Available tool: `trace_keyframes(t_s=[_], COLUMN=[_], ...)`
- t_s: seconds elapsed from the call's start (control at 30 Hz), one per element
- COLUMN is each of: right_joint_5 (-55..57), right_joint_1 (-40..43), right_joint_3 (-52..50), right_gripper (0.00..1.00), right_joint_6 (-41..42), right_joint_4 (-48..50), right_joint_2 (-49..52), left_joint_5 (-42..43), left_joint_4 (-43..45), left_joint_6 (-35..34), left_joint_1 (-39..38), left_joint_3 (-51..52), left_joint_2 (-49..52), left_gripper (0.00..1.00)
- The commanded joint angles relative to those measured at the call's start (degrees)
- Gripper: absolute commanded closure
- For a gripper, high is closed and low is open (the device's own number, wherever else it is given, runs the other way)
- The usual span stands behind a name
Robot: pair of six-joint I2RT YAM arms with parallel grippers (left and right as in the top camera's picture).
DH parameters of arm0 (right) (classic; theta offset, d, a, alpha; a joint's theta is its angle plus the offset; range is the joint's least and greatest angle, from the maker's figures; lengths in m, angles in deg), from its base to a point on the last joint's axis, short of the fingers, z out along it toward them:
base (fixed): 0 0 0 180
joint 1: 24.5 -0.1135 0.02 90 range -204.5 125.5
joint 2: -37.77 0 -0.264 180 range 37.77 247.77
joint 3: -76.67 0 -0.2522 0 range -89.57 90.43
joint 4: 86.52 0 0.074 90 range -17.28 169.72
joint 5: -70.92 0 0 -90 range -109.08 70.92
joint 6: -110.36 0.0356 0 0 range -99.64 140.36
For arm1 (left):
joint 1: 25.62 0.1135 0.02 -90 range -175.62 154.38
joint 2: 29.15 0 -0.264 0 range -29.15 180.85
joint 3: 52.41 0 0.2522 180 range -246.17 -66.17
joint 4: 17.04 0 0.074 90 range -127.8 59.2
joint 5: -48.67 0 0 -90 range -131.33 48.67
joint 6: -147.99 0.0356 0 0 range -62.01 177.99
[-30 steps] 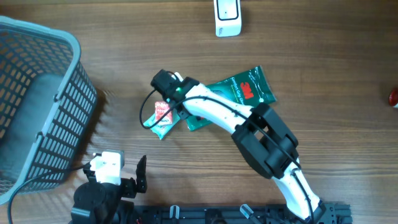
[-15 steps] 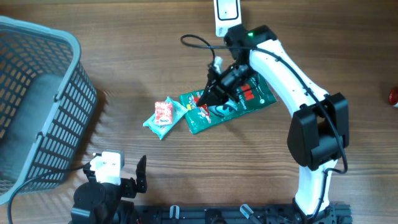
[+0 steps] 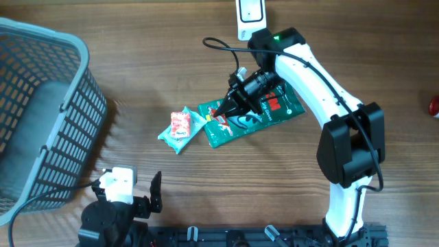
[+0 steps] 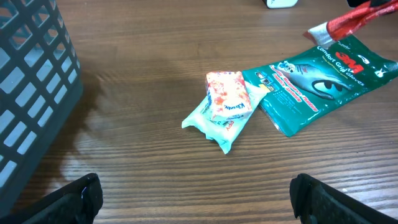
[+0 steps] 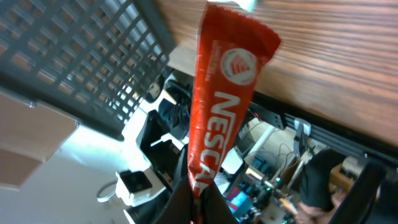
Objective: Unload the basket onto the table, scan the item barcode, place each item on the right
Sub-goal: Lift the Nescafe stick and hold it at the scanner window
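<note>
A red Nescafe sachet (image 5: pixel 224 93) is pinched at its lower end by my right gripper (image 5: pixel 200 200), which is shut on it. From overhead the right gripper (image 3: pixel 232 106) hovers over a green 3M pack (image 3: pixel 274 110), with the sachet (image 3: pixel 218 116) pointing down-left. The sachet's tip (image 4: pixel 348 22) shows at the top right of the left wrist view. A white scanner-like device (image 3: pixel 250 19) stands at the table's far edge. My left gripper (image 4: pixel 199 202) is open and empty, raised at the near left (image 3: pixel 140 199).
A grey mesh basket (image 3: pixel 41 110) fills the left side (image 4: pixel 31 93). A small tissue packet (image 3: pixel 180 123) lies on a teal pack (image 3: pixel 175 139) left of the green pack. A red object (image 3: pixel 434 106) sits at the right edge.
A second ago the right arm stretched toward the tissue packet. It now stands over the green pack holding the red sachet, and has barely shifted in the last half second. The left arm is still.
</note>
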Motion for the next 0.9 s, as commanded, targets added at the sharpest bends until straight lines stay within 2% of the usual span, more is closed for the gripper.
trace_keyframes(t_s=[0.0,0.03,0.2,0.3,0.53,0.57,0.63,0.73,0.87], right_joint_5=[-11.26,-13.16,-16.17,-20.35,-20.46,-18.91,-8.11,18.91,28.55], right_joint_1=[0.04,0.09,0.09,0.09,0.09,0.09,0.09,-0.09,-0.07], right_joint_3=[0.55,0.55,0.55,0.55,0.55,0.55,0.55,0.55,0.55], right_gripper=[0.96,0.96,0.96,0.96,0.96,0.96,0.96,0.96,0.96], right_joint_6=[-17.62,-21.16,-22.08,-26.25,-26.25,-26.56,-28.74,-28.57,-28.72], right_joint_4=[-0.98,-1.88,-3.08,-5.09,-5.46,-4.39,1.18,7.04,13.42], right_joint_2=[-0.70,-0.70,-0.70,-0.70,-0.70,-0.70,-0.70,-0.70,-0.70], left_joint_5=[0.68,0.66,0.68,0.68,0.68,0.68,0.68,0.68,0.68], left_joint_4=[0.20,0.20,0.20,0.20,0.20,0.20,0.20,0.20,0.20], left_joint_6=[-0.13,-0.11,-0.13,-0.13,-0.13,-0.13,-0.13,-0.13,-0.13], left_joint_1=[0.26,0.26,0.26,0.26,0.26,0.26,0.26,0.26,0.26], left_joint_3=[-0.20,-0.20,-0.20,-0.20,-0.20,-0.20,-0.20,-0.20,-0.20], left_joint_2=[-0.37,-0.37,-0.37,-0.37,-0.37,-0.37,-0.37,-0.37,-0.37], left_gripper=[0.00,0.00,0.00,0.00,0.00,0.00,0.00,0.00,0.00])
